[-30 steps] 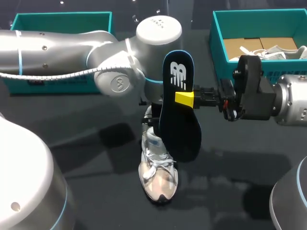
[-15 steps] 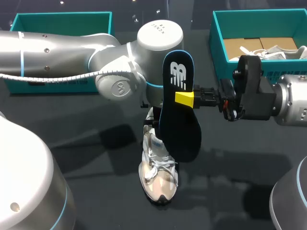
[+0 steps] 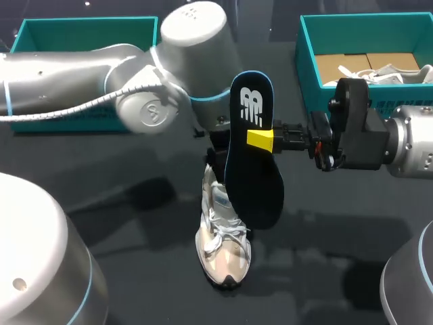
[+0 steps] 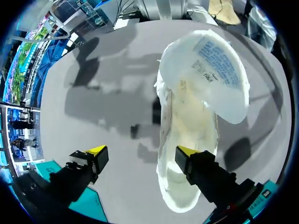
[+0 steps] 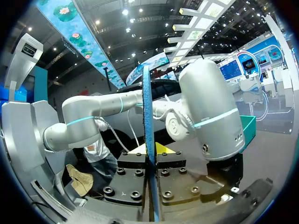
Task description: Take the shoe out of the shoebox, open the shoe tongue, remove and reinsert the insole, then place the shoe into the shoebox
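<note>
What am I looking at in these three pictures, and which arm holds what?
Two robot arms work at a dark table. The wide picture looks down from above and behind them; each round picture comes from a camera on one wrist. The right gripper is shut on the insole, holding it upright above the shoe, which stands on the table. The left gripper is open above the shoe, holding nothing. A teal box sits far left, a second teal box far right.
</note>
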Tool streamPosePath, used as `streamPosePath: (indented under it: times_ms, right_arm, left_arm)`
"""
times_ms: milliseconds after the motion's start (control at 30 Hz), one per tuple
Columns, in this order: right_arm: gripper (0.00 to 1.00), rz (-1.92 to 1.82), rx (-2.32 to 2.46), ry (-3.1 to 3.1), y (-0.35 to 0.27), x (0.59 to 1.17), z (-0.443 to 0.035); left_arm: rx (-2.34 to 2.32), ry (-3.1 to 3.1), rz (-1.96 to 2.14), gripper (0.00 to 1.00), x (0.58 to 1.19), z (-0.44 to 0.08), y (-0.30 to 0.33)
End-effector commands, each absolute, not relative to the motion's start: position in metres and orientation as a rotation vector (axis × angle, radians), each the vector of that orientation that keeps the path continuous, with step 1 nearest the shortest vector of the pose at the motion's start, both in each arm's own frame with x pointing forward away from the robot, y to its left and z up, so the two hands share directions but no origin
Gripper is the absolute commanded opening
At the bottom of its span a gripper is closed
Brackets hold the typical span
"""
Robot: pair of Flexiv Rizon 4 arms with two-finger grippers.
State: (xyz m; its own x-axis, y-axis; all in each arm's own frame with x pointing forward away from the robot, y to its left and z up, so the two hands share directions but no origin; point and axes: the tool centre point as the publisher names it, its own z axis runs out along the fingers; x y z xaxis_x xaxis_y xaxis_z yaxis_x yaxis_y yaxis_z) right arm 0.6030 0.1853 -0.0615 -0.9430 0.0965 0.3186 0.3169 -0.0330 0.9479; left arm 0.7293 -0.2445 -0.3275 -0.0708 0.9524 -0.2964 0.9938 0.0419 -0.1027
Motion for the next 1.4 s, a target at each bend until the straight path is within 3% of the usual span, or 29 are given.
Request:
streamPosePath:
  times_ms: [33, 200, 900, 1400]
  right_arm:
    - [0.00, -2.106, -0.457, -2.072, 0.188, 0.601, -0.060]
    - [0.00, -2.106, -0.457, -2.072, 0.188, 0.601, -0.060]
    - [0.00, -2.106, -0.457, -2.072, 0.188, 0.601, -0.060]
    - [0.00, -2.106, -0.457, -2.072, 0.188, 0.601, -0.060]
  left_arm:
    - [1.893, 2.051, -0.589, 1.00, 0.728, -0.279, -0.215]
    - [1.636, 2.055, -0.867, 1.00, 0.732, -0.225, -0.203]
    - [1.548, 1.770, -1.031, 1.00, 0.738, -0.217, -0.207]
    - [1.467, 1.383, -1.139, 1.00, 0.733, -0.174, -0.213]
